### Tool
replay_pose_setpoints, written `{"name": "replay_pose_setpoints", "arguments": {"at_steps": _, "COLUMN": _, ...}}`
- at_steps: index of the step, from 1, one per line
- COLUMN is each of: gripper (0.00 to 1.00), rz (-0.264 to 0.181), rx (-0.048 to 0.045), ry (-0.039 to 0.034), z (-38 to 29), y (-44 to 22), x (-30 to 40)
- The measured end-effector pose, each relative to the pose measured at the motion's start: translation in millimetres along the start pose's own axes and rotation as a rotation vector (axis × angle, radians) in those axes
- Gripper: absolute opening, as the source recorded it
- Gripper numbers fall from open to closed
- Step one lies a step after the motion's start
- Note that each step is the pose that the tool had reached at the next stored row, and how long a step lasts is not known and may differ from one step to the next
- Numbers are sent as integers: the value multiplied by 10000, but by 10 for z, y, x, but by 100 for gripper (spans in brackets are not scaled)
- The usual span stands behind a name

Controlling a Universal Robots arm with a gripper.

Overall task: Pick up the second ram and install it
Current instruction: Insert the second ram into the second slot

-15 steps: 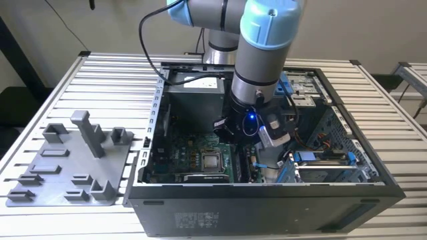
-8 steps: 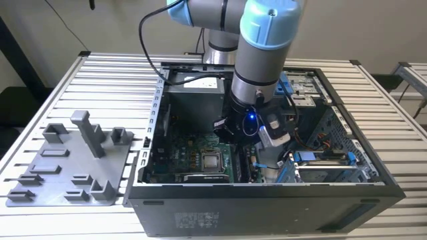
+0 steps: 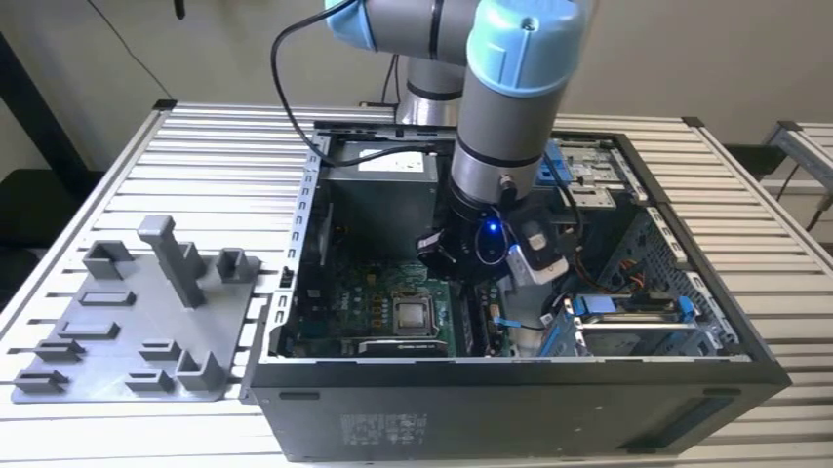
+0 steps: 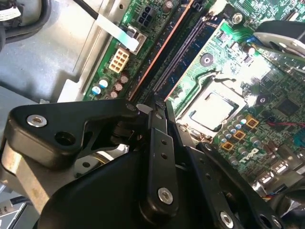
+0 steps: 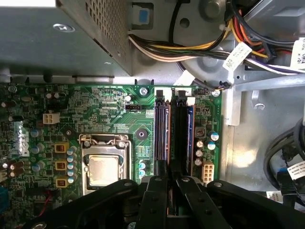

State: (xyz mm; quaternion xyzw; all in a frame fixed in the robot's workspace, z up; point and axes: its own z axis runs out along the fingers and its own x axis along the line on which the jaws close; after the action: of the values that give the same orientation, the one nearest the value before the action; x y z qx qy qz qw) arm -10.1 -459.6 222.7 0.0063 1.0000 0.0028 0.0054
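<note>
Gripper (image 5: 169, 191) low inside the open computer case (image 3: 729, 331), fingers (image 5: 157, 200) pressed nearly together, pinching the second ram (image 5: 177, 138) over its slot on the motherboard (image 5: 109, 119). Beside it, another stick (image 5: 159, 133) seated. Beyond the slot ends, power supply (image 5: 62, 33) and cable bundle (image 5: 190, 47) crowding the edge. Outside, grey holder tray (image 3: 131, 322) on the table (image 3: 221, 156).

Silver-grey tubular arm (image 3: 501, 107) with pale blue joint caps, black cable looping at upper centre, glowing blue light near wrist, black gripper (image 4: 159, 119) linkages with silver screws
</note>
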Motion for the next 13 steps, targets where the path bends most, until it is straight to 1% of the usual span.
{"name": "replay_pose_setpoints", "arguments": {"at_steps": 6, "gripper": 14, "rz": -2, "rx": 0, "ry": 0, "z": 25, "y": 0, "x": 1}}
{"name": "replay_pose_setpoints", "arguments": {"at_steps": 13, "gripper": 14, "rz": -1, "rx": -1, "ry": 2, "z": 27, "y": 0, "x": 1}}
